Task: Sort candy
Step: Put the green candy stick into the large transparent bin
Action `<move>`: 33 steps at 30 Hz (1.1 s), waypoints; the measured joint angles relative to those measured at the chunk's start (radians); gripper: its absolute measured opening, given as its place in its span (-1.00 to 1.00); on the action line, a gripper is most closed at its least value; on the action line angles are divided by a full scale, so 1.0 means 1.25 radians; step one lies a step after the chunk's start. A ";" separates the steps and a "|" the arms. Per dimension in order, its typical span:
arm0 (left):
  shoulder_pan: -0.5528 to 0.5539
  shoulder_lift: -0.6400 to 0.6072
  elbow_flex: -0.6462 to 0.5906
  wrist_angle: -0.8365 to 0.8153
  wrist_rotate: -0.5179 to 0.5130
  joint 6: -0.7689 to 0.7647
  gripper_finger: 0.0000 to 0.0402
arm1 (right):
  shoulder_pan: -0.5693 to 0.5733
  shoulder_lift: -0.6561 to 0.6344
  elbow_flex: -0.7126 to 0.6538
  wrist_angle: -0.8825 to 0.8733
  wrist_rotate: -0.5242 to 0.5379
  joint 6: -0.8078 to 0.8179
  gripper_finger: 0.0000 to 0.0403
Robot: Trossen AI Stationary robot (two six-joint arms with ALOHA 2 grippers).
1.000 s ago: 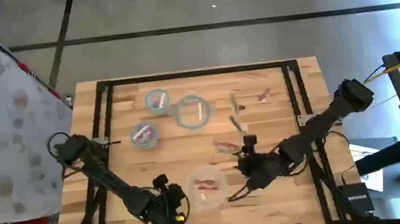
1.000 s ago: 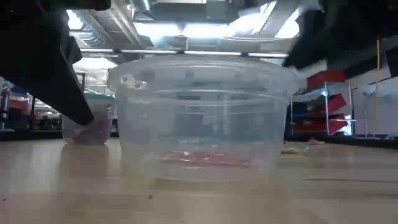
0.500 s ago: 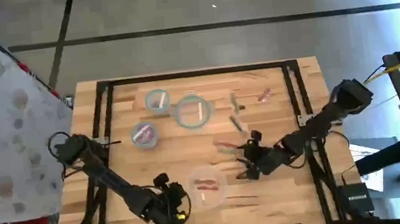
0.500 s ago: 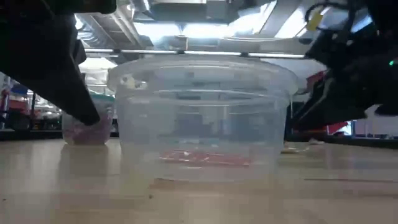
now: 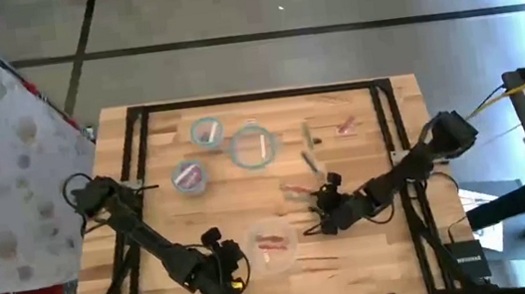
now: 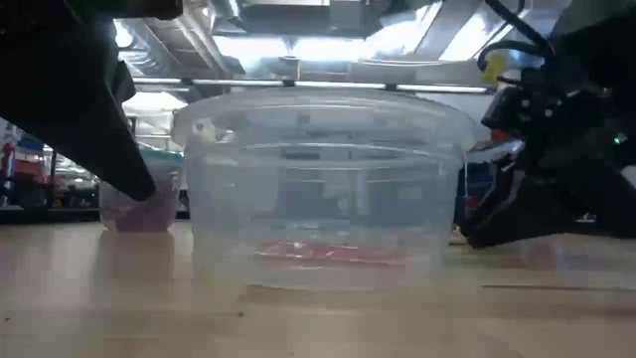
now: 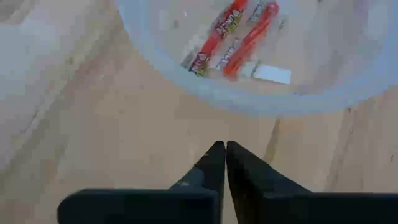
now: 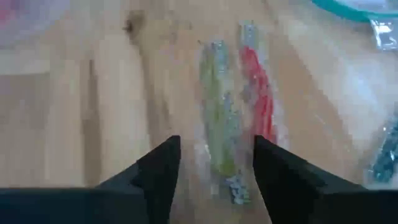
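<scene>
The right gripper [image 8: 211,163] is spread wide, a greenish candy stick [image 8: 219,134] between its fingers and a red stick [image 8: 259,93] just beyond one finger. Closing now might catch both wrappers, it seems; the left gripper [image 7: 219,163], pinched empty, waits beside the clear bowl [image 7: 261,102]

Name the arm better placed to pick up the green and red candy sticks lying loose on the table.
Right. Its tool is open, straddling the green stick, the red stick beside it. The left tool is shut near the clear bowl at the table's front.
</scene>
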 joint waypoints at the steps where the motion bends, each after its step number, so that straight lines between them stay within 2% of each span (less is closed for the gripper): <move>1: 0.000 0.000 0.000 0.000 0.000 0.000 -1.00 | 0.000 0.002 0.000 0.001 -0.004 0.004 -0.21; 7: 0.000 0.000 0.000 0.000 0.000 0.000 -1.00 | 0.000 0.003 0.001 -0.001 -0.028 0.018 -0.49; 13: 0.000 0.000 0.000 0.000 0.000 0.000 -1.00 | 0.001 0.004 0.002 -0.007 -0.038 0.051 -0.93; 21: 0.000 0.000 0.000 0.001 0.000 -0.004 -1.00 | 0.000 -0.015 0.042 -0.075 0.009 0.072 -0.98; 30: 0.000 0.000 0.000 0.001 0.000 -0.006 -1.00 | 0.001 -0.166 0.149 -0.280 0.100 0.025 -0.99; 33: 0.000 0.000 0.000 0.001 0.000 -0.006 -1.00 | 0.001 -0.193 0.188 -0.272 0.075 -0.040 -0.99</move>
